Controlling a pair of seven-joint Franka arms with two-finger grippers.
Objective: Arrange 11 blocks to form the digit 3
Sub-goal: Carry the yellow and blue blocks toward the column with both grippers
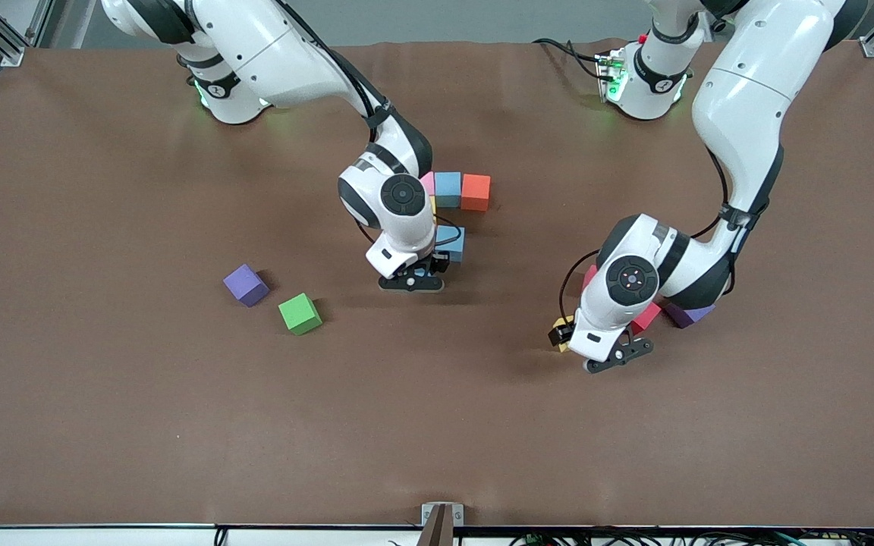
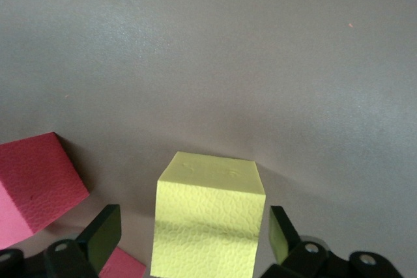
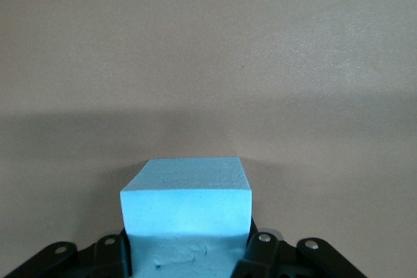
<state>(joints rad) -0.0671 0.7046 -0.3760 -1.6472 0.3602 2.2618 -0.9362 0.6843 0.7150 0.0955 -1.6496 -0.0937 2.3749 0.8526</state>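
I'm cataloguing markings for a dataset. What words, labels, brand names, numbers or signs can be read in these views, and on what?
None can be read. The blocks, such as the green block and the yellow block, have plain faces. Small dark marks on the arm bases are too small to read.

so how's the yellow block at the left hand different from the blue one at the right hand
The yellow block sits between the open fingers of the left hand, not yet gripped; the blue block is clamped in the shut right hand. The yellow one lies beside red blocks toward the left arm's end; the blue one is by the started figure. Both look like same-size matte cubes.
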